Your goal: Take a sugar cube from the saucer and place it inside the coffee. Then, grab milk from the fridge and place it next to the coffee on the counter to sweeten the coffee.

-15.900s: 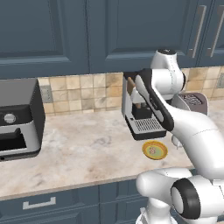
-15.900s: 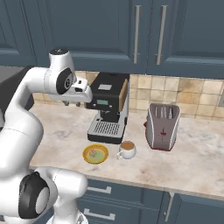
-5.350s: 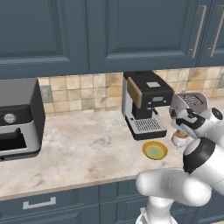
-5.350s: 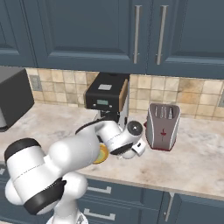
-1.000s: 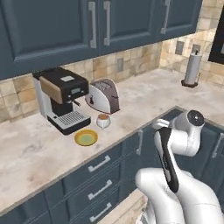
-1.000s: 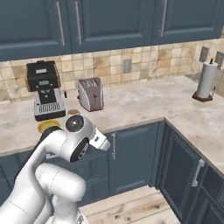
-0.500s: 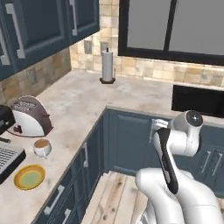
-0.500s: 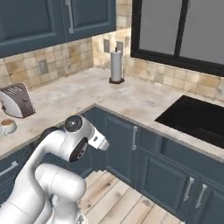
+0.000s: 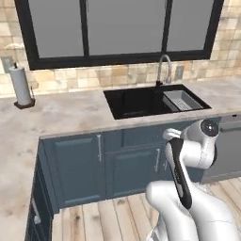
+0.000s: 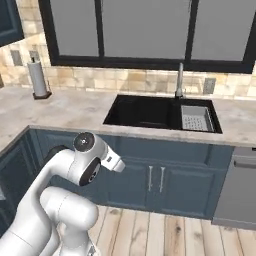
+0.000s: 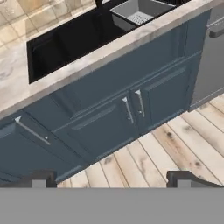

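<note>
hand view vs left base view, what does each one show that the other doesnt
Hand view alone: the two dark tips of the open claw, wide apart over the wooden floor. Left base view alone: the window, the faucet, the paper towel roll and the white arm. Both: the black sink with its grey basket, the counter and the blue cabinets.

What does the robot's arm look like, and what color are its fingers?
The arm is smooth, shiny white, made of fat rounded tube segments like big sausages. Dark grey rings and a black strip mark where the pieces join, and a round grey cap sits on its wrist joint. No loose cables show. In the hand view, the fingers are two small, blocky, dark grey tips of the gripper, set far apart.
</note>
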